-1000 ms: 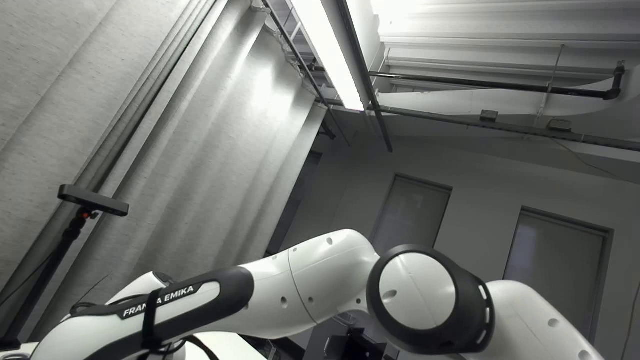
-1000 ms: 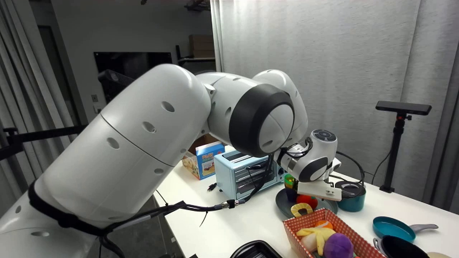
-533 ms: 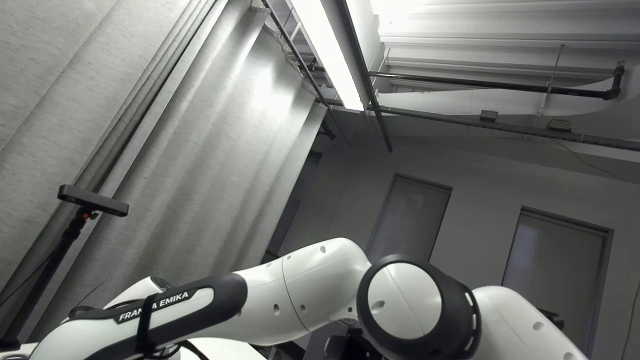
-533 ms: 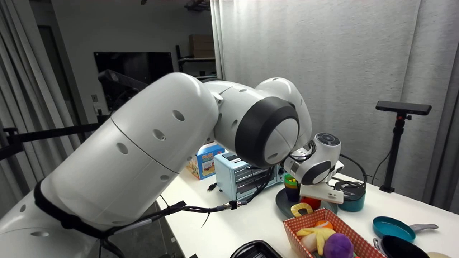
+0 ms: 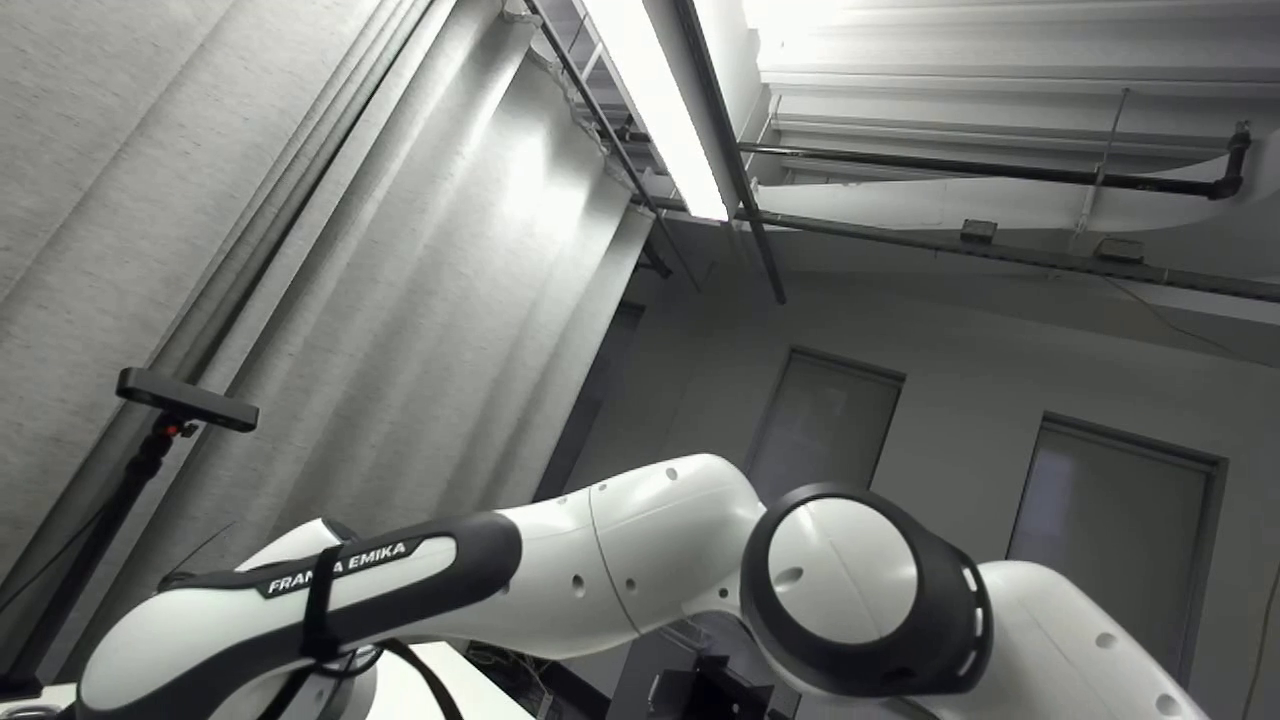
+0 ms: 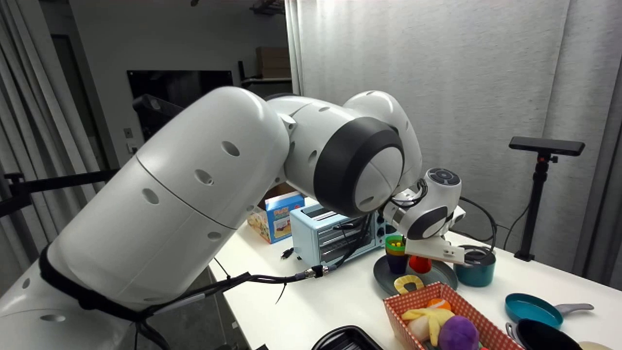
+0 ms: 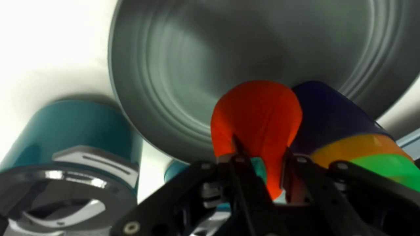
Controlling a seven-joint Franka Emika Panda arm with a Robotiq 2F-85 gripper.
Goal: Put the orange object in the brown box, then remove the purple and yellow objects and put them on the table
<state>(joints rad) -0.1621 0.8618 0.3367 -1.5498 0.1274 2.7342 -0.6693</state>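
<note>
You have the orange-red object point(image 7: 257, 114) clamped between your jaws, over the grey plate point(image 7: 131, 65); whether its underside touches the plate, you can't tell from here. Just beside it, on the same plate, you have an upright stack of cups point(image 6: 397, 261), dark blue below, orange and green above. A yellow ring-shaped piece point(image 6: 407, 279) lies at the plate's edge, toward the red-checked box point(image 6: 480, 322). In that box you can see the yellow object point(image 6: 432, 317), the purple object point(image 6: 458, 333) just beside it and a smaller orange piece point(image 6: 439, 304) at one end. Further out on your counter point(image 6: 301, 311), the teal pot point(image 6: 476, 275) stands next to the plate, the teal pan point(image 6: 532, 309) lies near the box, a black tray point(image 6: 346, 340) sits on the box's other side, and the light-blue toaster oven point(image 6: 303, 238) stands beyond.
</note>
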